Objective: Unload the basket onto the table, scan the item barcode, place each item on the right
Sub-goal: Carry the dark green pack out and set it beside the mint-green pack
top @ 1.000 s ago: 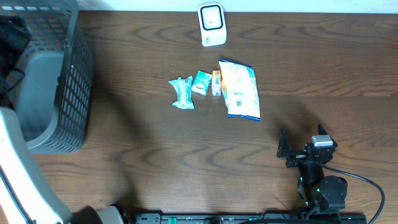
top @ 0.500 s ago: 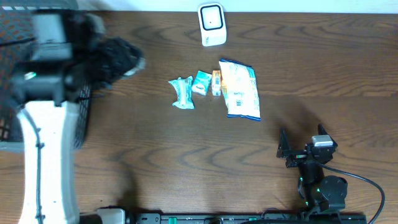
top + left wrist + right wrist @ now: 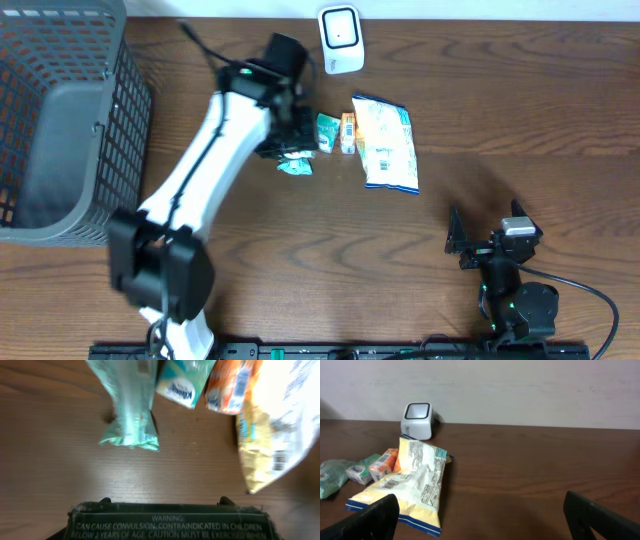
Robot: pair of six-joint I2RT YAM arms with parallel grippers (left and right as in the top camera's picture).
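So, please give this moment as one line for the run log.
left gripper: holds dark green box, near teal packet | right gripper: open, empty | scanner: at far table edge

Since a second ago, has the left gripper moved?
Yes. The left gripper, holding a dark box, swung right from the basket and now sits over the green packet, below-left of the scanner.

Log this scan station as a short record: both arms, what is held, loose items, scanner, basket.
left gripper: jaws closed on a dark box with warning print, by the pouch
right gripper: jaws open, empty, front right
loose items: green pouch, tissue pack, orange pack, chip bag, side by side
scanner: upright at the far edge, behind the row
basket: grey mesh, far left
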